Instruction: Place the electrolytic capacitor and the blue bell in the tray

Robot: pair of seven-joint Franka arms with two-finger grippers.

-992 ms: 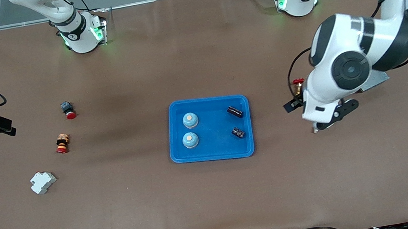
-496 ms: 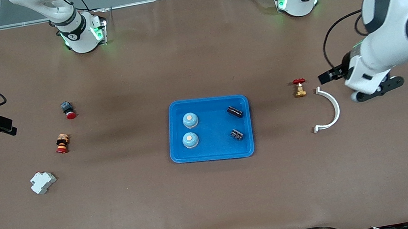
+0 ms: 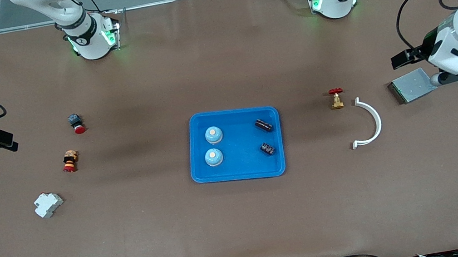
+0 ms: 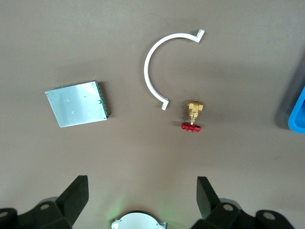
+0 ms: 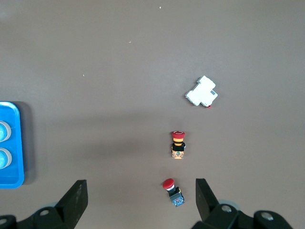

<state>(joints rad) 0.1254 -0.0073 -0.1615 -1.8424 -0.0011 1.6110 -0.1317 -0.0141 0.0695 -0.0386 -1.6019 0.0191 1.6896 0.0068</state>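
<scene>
i see a glossy blue plastic tray (image 3: 240,173), a matt brown table covering (image 3: 244,227), a dull grey metal box (image 4: 77,103), and a smooth white plastic arc (image 4: 151,71).

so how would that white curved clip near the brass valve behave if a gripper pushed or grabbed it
The white curved clip is a thin open half-ring lying flat on the table, so it would probably slide or spin rather than roll when nudged. Its slim band looks light and likely flexes if squeezed across the opening. Lying so low, it may be awkward to pinch from above; the brass valve sits close by.
</scene>
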